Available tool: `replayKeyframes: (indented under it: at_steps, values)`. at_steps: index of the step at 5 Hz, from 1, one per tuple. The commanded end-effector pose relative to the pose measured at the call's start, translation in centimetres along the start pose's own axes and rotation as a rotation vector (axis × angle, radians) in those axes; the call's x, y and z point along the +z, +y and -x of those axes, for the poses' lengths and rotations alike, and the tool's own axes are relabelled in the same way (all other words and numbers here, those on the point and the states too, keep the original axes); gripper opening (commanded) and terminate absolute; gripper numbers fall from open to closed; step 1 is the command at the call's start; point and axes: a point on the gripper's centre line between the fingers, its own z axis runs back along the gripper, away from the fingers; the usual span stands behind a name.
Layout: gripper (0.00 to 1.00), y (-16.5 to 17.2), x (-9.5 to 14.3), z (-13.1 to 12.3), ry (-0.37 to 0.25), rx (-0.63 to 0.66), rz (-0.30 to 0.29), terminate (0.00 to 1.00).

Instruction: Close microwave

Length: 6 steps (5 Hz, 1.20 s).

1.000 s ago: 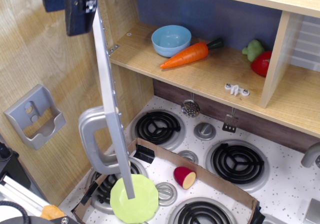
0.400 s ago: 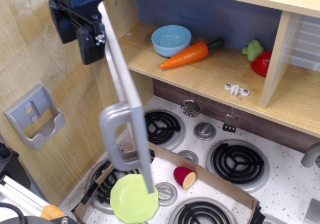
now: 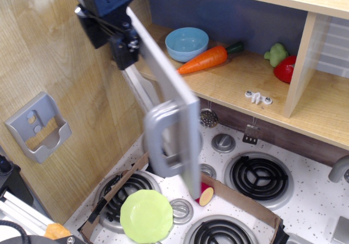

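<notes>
The microwave is a wooden compartment [image 3: 234, 83] with a wide flat grey door [image 3: 169, 85], which stands partly swung across the opening. Its chunky silver loop handle [image 3: 159, 144] faces me, low on the door. The window and buttons are hidden at this angle. My dark blue gripper [image 3: 123, 45] is at the top left, pressed against the outer face of the door near its upper hinge-side edge. The frame does not show whether its fingers are open or shut. Inside the compartment lie a blue bowl [image 3: 186, 43] and a toy carrot [image 3: 204, 60].
A small grey holder [image 3: 38, 126] is mounted on the left wooden wall. Below is a stove top with black burners [image 3: 259, 176], a cardboard tray [image 3: 242, 199], a green plate [image 3: 146, 216] and a red fruit half [image 3: 203, 194]. Green and red vegetables [image 3: 283, 64] sit at the compartment's right.
The door has swung to the right, from edge-on toward the compartment opening. The gripper has moved right and down with it, staying against the door's top.
</notes>
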Motion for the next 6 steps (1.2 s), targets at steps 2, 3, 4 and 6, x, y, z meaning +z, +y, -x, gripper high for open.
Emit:
replayKeyframes:
  at_steps: [2,3,4,6]
  values:
    - [1.0,-1.4,-1.8,-4.5,-0.232,0.014,0.005,0.0]
    - [1.0,-1.4,-2.6,-5.7,-0.269,-0.004,0.014,0.0]
    - [1.0,-1.4,-2.9,-6.9,-0.285,-0.028,0.019,0.0]
    - [1.0,-1.4,-3.0,-8.5,-0.308,-0.063,0.012,0.0]
